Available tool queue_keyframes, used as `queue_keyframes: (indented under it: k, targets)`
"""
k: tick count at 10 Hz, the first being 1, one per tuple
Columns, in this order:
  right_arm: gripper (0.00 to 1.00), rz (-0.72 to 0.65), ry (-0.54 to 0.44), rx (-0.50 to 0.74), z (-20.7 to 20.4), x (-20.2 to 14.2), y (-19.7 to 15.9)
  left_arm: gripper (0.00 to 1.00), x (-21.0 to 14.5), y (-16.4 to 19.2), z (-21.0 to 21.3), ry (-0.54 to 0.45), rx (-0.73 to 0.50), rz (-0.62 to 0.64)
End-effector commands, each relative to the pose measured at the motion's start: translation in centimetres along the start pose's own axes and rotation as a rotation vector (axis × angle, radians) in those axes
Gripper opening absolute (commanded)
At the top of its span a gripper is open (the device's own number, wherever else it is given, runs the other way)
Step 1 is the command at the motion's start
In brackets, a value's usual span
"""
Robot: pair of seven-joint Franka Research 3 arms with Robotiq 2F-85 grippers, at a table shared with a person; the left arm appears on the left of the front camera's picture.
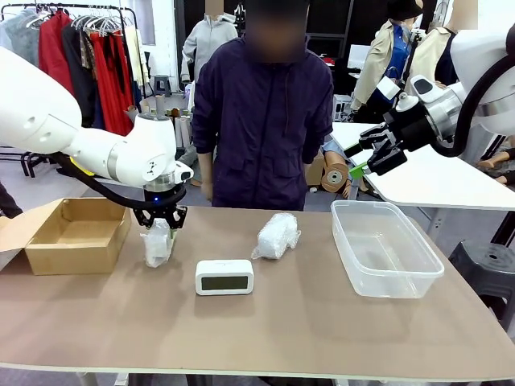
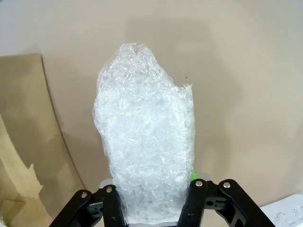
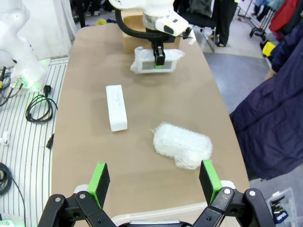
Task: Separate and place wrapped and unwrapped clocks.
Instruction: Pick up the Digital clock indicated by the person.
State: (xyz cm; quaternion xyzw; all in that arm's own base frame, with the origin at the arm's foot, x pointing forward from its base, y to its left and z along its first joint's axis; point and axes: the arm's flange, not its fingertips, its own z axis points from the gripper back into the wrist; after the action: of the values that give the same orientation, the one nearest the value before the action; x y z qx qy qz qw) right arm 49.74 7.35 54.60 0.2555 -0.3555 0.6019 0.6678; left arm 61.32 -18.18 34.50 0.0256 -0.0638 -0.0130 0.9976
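two lumpy translucent bubble-wrap bundles (image 1: 157, 245), one white digital clock (image 1: 224, 277). the left gripper (image 1: 159, 229) pinches one bundle upright beside the cardboard box (image 1: 72, 256) (the other (image 1: 276, 236) lies mid-table, behind the clock); the right gripper (image 1: 376, 153) hangs raised, jaws spread.

Brown counter (image 1: 306, 322). Clothes rack (image 1: 90, 24) with red garments behind counter's left end, white table (image 1: 434, 181) behind its right end, black stool (image 1: 483, 269) beside its right edge.
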Motion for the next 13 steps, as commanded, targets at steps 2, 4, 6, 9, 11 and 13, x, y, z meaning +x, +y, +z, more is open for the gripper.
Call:
queue_keyframes:
  k: [2,4,6,9,11,13]
  targets:
    - [1.0,0.003,-0.009,0.001,0.1,0.1,0.0,0.0,-0.3,0.6,3.5,0.029,-0.03,-0.031]
    - [1.0,0.003,-0.009,0.001,0.1,0.1,0.0,0.0,-0.5,1.2,8.6,-0.008,-0.004,-0.048]
    - [1.0,0.003,-0.009,0.001,0.1,0.1,0.0,0.0,-0.8,1.4,14.9,-0.015,0.025,-0.086]
    - [1.0,0.003,-0.009,0.001,0.1,0.1,0.0,0.0,-0.9,1.0,21.6,-0.077,-0.023,-0.162]
    - [1.0,0.003,-0.009,0.001,0.1,0.1,0.0,0.0,-0.8,1.5,26.0,-0.163,-0.059,-0.153]
    - [1.0,0.003,-0.009,0.001,0.1,0.1,0.0,0.0,-0.1,1.7,28.8,-0.193,-0.09,-0.164]
